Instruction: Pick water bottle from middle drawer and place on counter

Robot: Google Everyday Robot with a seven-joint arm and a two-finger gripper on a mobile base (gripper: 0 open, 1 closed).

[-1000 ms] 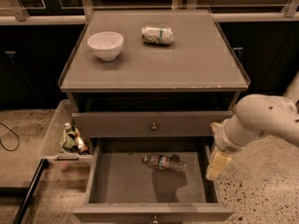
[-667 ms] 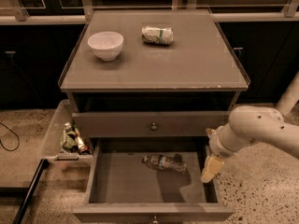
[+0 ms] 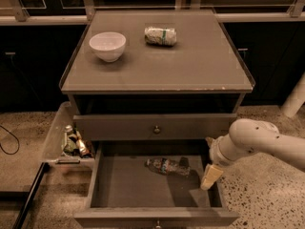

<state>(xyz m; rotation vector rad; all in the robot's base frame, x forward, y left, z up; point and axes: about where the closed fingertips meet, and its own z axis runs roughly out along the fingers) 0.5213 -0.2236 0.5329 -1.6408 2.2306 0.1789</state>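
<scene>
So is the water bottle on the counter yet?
No, the water bottle lies flat in the open middle drawer, with the claw over the drawer's right side, not touching the bottle.

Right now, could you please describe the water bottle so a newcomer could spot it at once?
Below the glossy grey cabinet top, find the open grey-brown wooden drawer. The small clear plastic bottle lies on its side there, left of the pale gripper. Unlike the small brown bottles in the side bin, it lies alone, dark-labelled.
</scene>
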